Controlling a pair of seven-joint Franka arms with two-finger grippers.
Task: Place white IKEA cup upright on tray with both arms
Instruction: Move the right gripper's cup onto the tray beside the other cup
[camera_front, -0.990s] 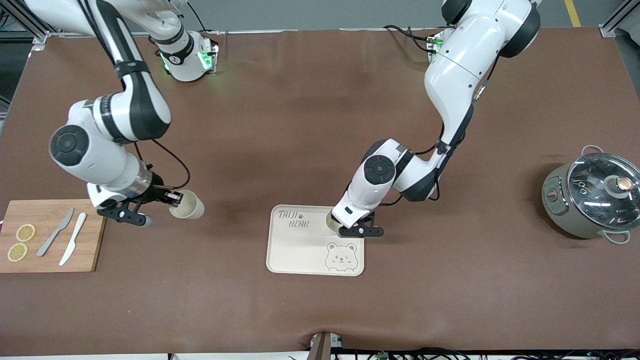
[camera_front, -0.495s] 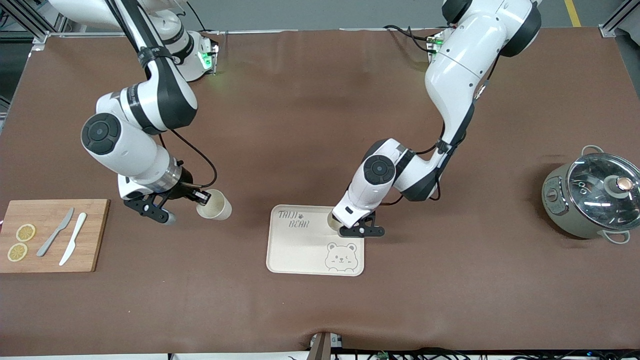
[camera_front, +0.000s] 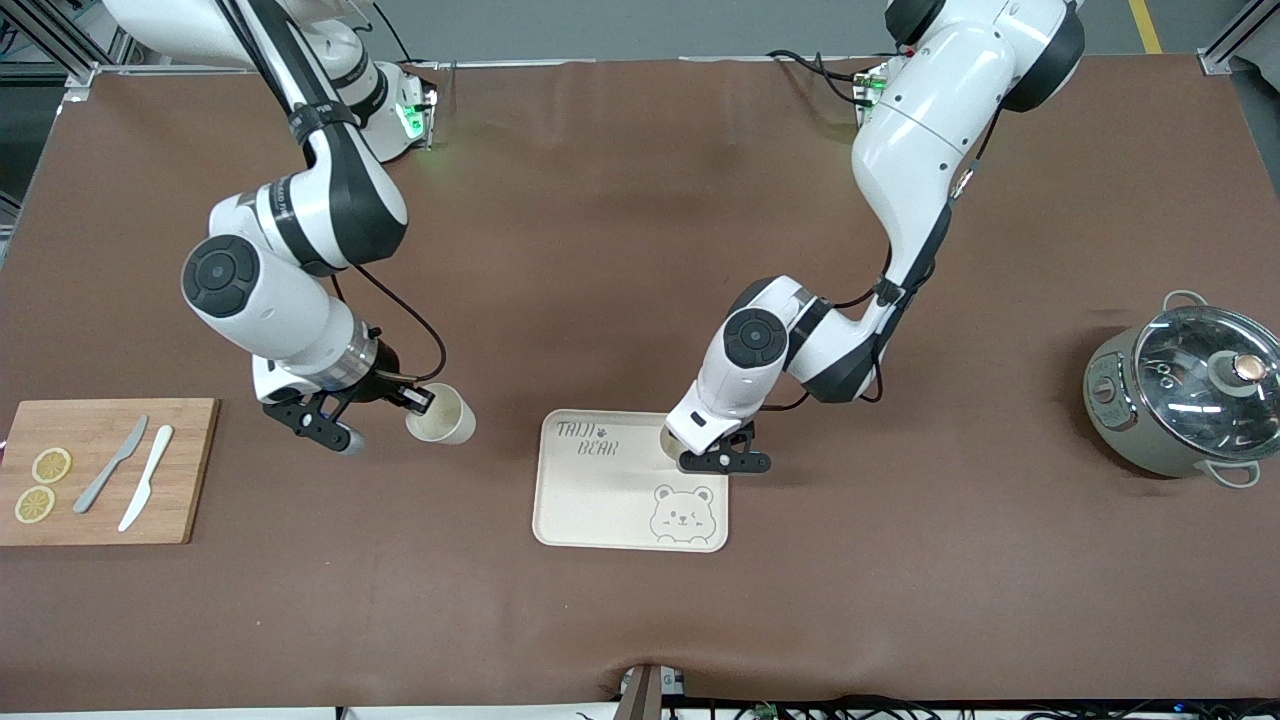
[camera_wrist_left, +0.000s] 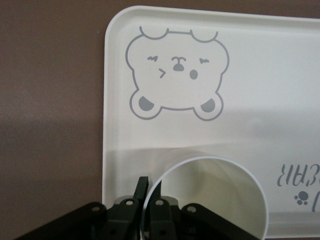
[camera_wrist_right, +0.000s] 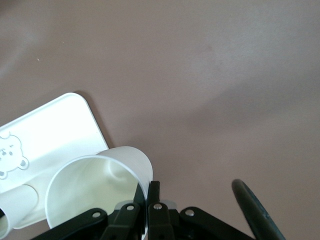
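Two white cups were in play. The left hand (camera_front: 722, 461) pinched the rim of one cup (camera_wrist_left: 210, 195) standing upright on the tray (camera_front: 600, 500); releasing it looked next. The right hand (camera_front: 400, 398) gripped a second cup (camera_front: 441, 415) by its rim, over the table (camera_front: 640, 250) between cutting board (camera_front: 180, 470) and tray, needing carriage onward. The wrist views showed each rim nipped.

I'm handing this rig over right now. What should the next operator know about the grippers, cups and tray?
Left gripper: fingers shut on the rim of a white cup, upright at the tray edge toward the left arm's end.
Right gripper: fingers shut on the rim of a second white cup, over bare table between the cutting board and the tray.
Done: both cups gripped, one at the tray.
Left: bring the second cup onto the tray, set it upright, release both.
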